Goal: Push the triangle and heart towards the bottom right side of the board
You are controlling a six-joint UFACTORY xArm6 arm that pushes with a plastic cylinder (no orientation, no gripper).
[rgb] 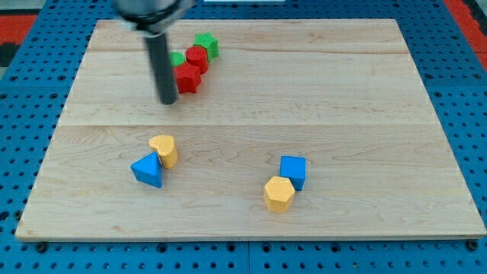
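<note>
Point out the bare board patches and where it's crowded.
Bare: the wooden board's whole right side above the blue cube and yellow hexagon; also the centre. Crowded: red and green blocks beside my tip; blue triangle touching yellow heart.

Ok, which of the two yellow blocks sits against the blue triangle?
The yellow heart at the view's left, touching the blue triangle. The other yellow block sits by the blue cube.

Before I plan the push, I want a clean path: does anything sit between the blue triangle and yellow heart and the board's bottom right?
Yes. The blue cube and yellow hexagon sit to the right of the blue triangle and yellow heart, on the way.
</note>
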